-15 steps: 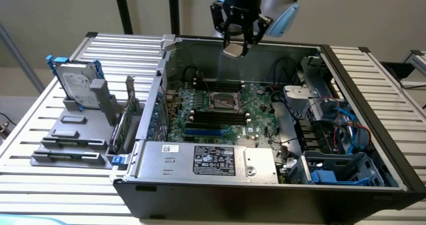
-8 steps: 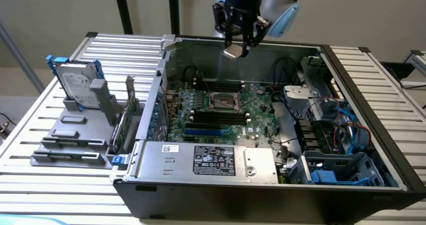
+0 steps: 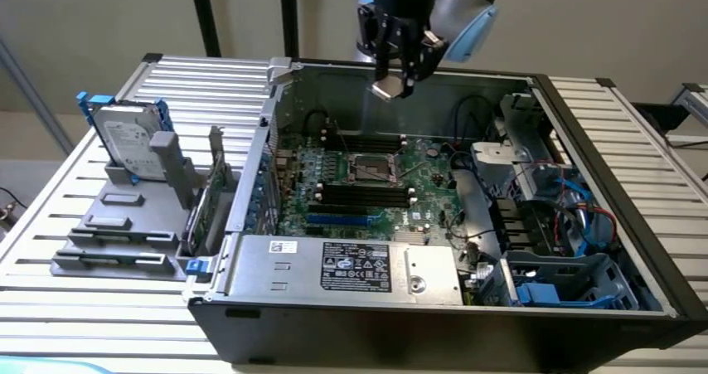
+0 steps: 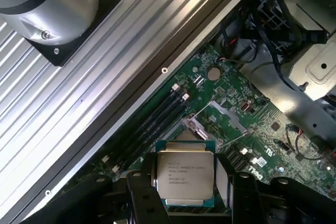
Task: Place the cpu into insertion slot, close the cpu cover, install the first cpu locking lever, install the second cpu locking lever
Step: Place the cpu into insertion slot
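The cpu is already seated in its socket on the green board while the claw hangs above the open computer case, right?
Not seated: the cpu is gripped by the claw, as the wrist view shows. The rest stands: the claw hangs above the open computer case, over the green board.

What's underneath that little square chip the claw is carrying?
The gripper holds the cpu above the green circuit board inside the open case. What lies directly beneath the chip is hidden.
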`<state>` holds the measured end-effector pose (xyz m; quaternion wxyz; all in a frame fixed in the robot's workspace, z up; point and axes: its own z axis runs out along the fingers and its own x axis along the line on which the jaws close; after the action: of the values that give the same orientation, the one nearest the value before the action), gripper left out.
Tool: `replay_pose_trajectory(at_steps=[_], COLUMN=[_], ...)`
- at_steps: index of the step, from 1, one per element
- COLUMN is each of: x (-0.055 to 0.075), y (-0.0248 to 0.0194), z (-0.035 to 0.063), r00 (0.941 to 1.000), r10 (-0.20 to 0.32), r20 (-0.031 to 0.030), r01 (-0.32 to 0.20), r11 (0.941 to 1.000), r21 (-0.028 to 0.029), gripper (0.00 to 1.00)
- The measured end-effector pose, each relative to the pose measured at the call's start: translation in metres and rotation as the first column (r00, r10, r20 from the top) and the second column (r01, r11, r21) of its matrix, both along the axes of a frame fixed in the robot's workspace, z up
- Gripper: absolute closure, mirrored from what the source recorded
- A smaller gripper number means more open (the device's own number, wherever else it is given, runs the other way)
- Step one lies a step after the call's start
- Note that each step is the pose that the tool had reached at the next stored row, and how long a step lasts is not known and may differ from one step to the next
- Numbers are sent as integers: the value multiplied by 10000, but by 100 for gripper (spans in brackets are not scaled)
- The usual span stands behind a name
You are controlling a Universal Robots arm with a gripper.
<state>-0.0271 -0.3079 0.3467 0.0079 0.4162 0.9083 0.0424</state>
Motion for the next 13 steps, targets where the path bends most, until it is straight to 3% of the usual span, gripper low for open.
replay_pose_trajectory(at_steps=[3,7,13], x=[0,0,0], y=[0,0,0], z=[-10,-24,-45], r00=[9985,9920,9724], r10=[-545,-1261,-2333], r20=[0,0,0], r01=[545,1261,2333], r11=[9985,9920,9724], r21=[0,0,0], gripper=[45,45,45])
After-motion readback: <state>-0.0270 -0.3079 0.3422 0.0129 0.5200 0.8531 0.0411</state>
